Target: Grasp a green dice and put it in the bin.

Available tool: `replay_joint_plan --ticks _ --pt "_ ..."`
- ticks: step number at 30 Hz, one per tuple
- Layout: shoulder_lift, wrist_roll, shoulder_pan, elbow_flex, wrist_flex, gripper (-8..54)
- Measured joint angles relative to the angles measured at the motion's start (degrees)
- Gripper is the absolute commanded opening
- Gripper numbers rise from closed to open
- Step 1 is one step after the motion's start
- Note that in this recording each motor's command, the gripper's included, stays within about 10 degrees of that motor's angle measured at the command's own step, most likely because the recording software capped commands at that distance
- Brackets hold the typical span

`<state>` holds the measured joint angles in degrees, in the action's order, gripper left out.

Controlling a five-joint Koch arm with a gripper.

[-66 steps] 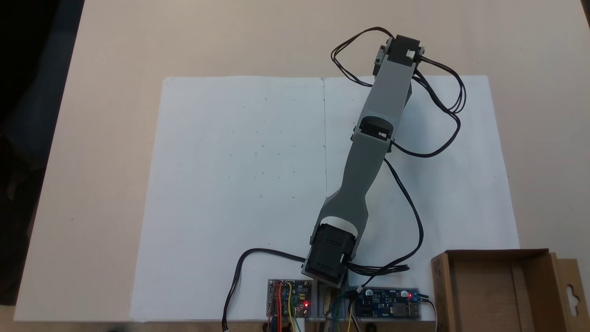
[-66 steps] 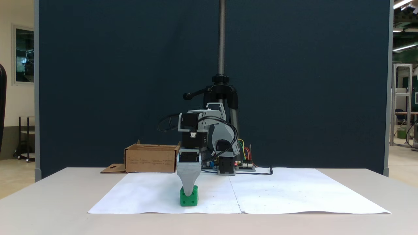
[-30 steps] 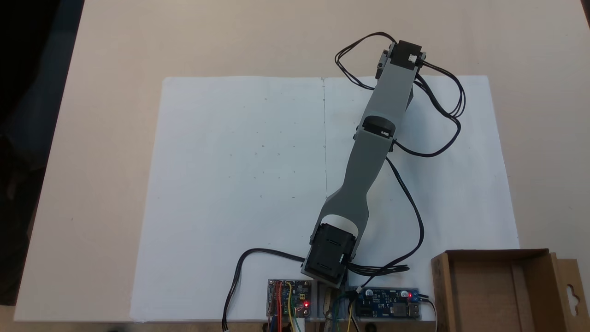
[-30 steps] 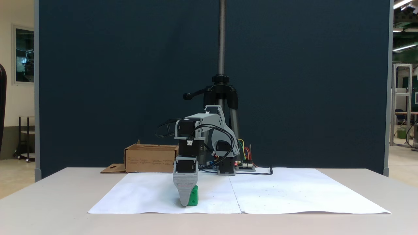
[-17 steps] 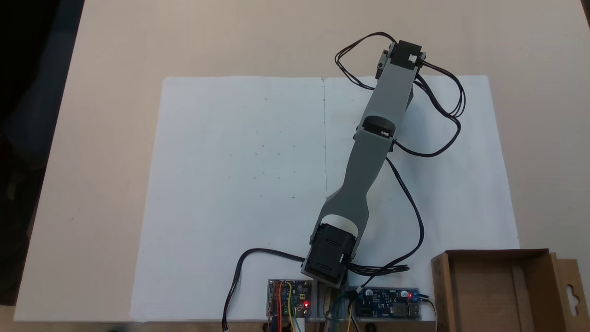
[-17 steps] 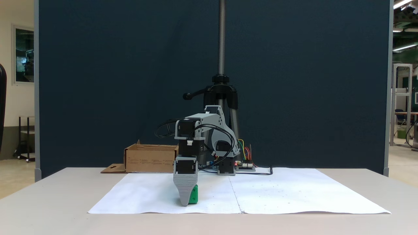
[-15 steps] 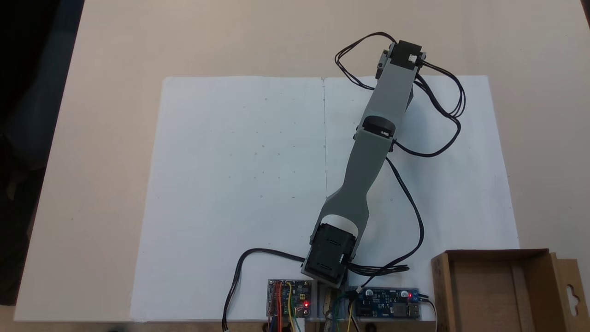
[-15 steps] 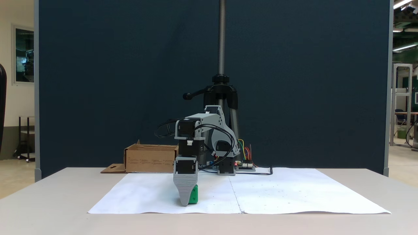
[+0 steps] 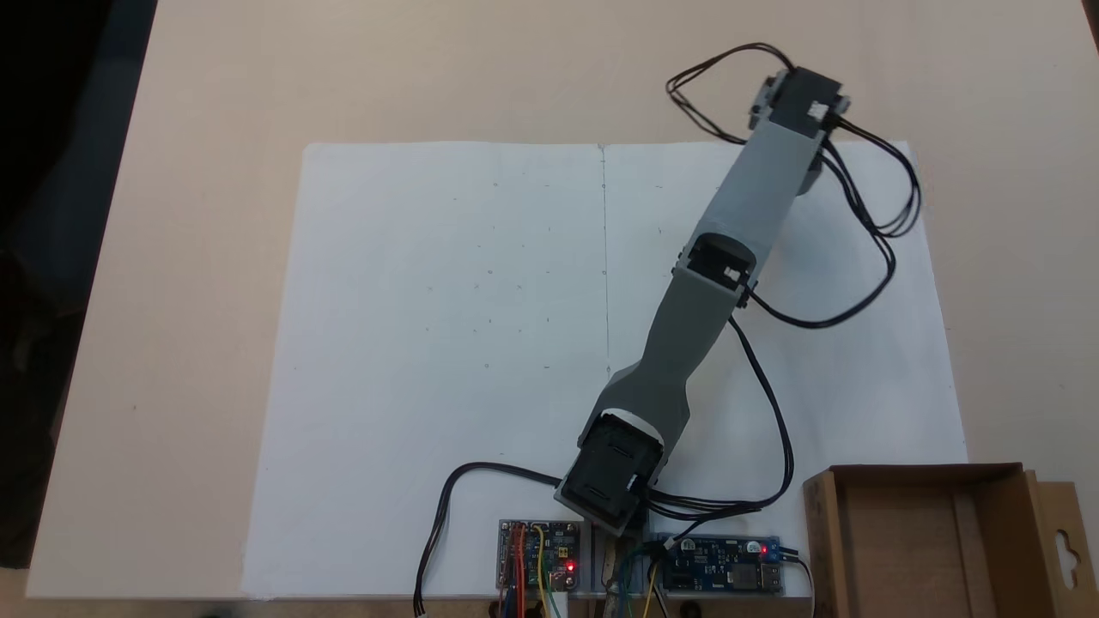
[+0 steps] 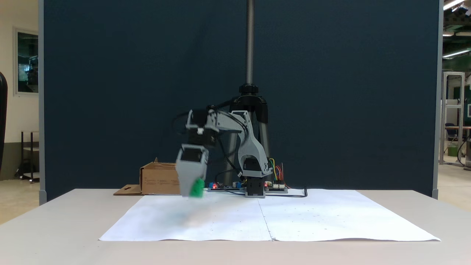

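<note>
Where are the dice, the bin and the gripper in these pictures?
dice (image 10: 197, 188): a fixed view, on its green side below the gripper body.
bin (image 9: 901, 541): a fixed view, on its bare cardboard floor.
gripper (image 10: 194, 194): a fixed view, at its blurred tips.

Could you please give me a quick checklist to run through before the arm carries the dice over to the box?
1. Green dice at the gripper, off the paper: ok.
2. Grip firm: cannot tell; image blurred, jaws overlap.
3. Bin open on top, nothing seen inside: ok.
4. Bin beside the arm's base, flap lying outward: ok.
5. Cables hang loose, not snagged: ok.
</note>
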<state>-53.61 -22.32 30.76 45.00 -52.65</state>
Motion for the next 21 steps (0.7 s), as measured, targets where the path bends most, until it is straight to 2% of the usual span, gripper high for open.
replay_joint_plan --ticks 12,21 --pt "-16.79 3.87 25.05 5.10 -5.01 12.1" --pt "-21.09 4.04 43.42 5.01 -6.68 12.1"
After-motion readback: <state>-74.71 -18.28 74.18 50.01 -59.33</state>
